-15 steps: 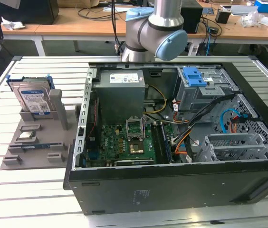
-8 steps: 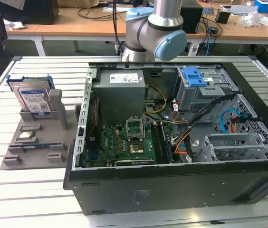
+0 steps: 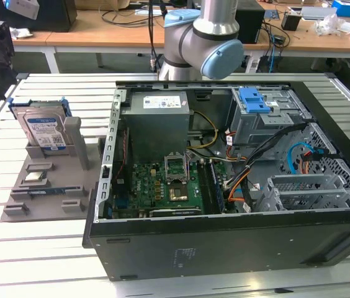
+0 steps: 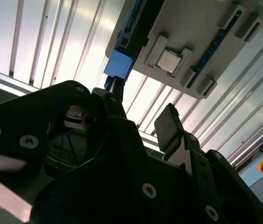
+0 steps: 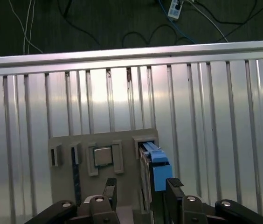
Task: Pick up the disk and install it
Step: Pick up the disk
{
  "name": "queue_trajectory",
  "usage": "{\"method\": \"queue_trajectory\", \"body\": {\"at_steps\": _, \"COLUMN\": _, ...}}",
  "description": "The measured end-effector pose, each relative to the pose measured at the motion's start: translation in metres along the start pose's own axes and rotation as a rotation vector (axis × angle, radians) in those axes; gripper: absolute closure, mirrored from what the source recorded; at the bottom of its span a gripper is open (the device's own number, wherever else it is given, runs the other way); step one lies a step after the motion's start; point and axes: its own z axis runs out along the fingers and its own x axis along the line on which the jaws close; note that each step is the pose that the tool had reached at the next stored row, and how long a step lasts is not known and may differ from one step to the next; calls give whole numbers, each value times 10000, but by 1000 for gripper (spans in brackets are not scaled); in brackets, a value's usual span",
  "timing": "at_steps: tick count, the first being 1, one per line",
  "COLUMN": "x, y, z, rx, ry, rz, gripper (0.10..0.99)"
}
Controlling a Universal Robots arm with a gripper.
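Black open computer case (image 3: 224, 248) sits up front, with a green motherboard (image 3: 162, 183) and a grey metal drive cage (image 3: 268, 121) inside. On the exterior view's left, a grey plastic holder (image 3: 38, 202) keeps the silver, blue-framed disk (image 3: 43, 129) upright in its slot and a small square silver chip (image 3: 34, 177) in a pocket. In the first wrist view the black gripper (image 5: 141, 186) faces the disk, clear of it, jaws wide and empty.

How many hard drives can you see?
1. The disk stands on edge in the grey holder beside the open computer case, on the exterior view's left. More may be hidden inside the metal drive cage.
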Motion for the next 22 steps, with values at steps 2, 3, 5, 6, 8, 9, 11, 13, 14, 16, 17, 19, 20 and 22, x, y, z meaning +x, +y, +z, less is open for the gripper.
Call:
{"method": "queue_trajectory", "body": {"at_steps": 2, "x": -12, "y": -4, "z": 19, "rx": -5, "ry": 9, "rz": -165, "gripper": 545}}
{"method": "queue_trajectory", "body": {"at_steps": 3, "x": -19, "y": -9, "z": 30, "rx": -5, "ry": 11, "rz": -225, "gripper": 545}}
{"method": "queue_trajectory", "body": {"at_steps": 5, "x": -50, "y": -38, "z": 71, "rx": -6, "ry": 18, "rz": -360, "gripper": 545}}
{"method": "queue_trajectory", "body": {"at_steps": 6, "x": -61, "y": -41, "z": 105, "rx": -7, "ry": 23, "rz": -371, "gripper": 545}}
{"method": "queue_trajectory", "body": {"at_steps": 8, "x": -75, "y": -46, "z": 146, "rx": -6, "ry": 30, "rz": -387, "gripper": 545}}
{"method": "queue_trajectory", "body": {"at_steps": 9, "x": -81, "y": -48, "z": 164, "rx": -6, "ry": 33, "rz": -394, "gripper": 545}}
{"method": "queue_trajectory", "body": {"at_steps": 11, "x": -102, "y": -56, "z": 199, "rx": -6, "ry": 37, "rz": -422, "gripper": 545}}
{"method": "queue_trajectory", "body": {"at_steps": 13, "x": -126, "y": -65, "z": 228, "rx": -7, "ry": 47, "rz": -456, "gripper": 545}}
{"method": "queue_trajectory", "body": {"at_steps": 14, "x": -141, "y": -69, "z": 246, "rx": -5, "ry": 51, "rz": -475, "gripper": 545}}
{"method": "queue_trajectory", "body": {"at_steps": 16, "x": -168, "y": -75, "z": 277, "rx": -8, "ry": 58, "rz": -512, "gripper": 545}}
{"method": "queue_trajectory", "body": {"at_steps": 17, "x": -181, "y": -77, "z": 291, "rx": -7, "ry": 61, "rz": -528, "gripper": 545}}
{"method": "queue_trajectory", "body": {"at_steps": 19, "x": -224, "y": -84, "z": 346, "rx": -6, "ry": 73, "rz": -586, "gripper": 545}}
{"method": "queue_trajectory", "body": {"at_steps": 20, "x": -241, "y": -87, "z": 367, "rx": -7, "ry": 79, "rz": -610, "gripper": 545}}
{"method": "queue_trajectory", "body": {"at_steps": 22, "x": -270, "y": -91, "z": 406, "rx": -6, "ry": 90, "rz": -654, "gripper": 545}}
